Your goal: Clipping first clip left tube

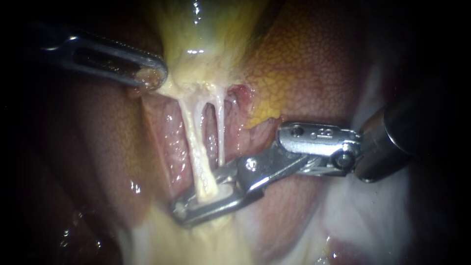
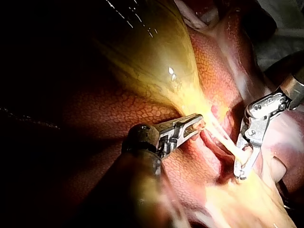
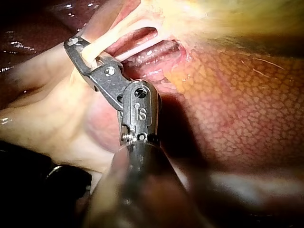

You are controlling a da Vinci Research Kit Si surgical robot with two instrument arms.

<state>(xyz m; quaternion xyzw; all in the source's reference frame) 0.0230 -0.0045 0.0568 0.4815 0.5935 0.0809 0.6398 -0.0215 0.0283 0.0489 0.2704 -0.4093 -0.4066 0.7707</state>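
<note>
Two pale tubes run down from the yellow gallbladder (image 1: 206,29): the thicker left tube (image 1: 196,147) and the thin right tube (image 1: 220,132). My right instrument (image 1: 189,208) comes in from the right, and its long jaws lie across the lower end of the left tube, one on each side, shut on it. The right wrist view shows the same grip by the right instrument (image 3: 76,47) on the tube (image 3: 97,47). My left instrument (image 1: 149,77) enters from the upper left, its jaws shut on gallbladder tissue just above the tubes, holding it taut; it also shows as the left instrument (image 2: 197,124).
Mottled red-brown liver (image 1: 304,64) surrounds the tubes on both sides. Pale fatty tissue (image 1: 196,245) lies below the right instrument's jaws. The right instrument's wrist and shaft (image 1: 392,142) cross over the liver at the right.
</note>
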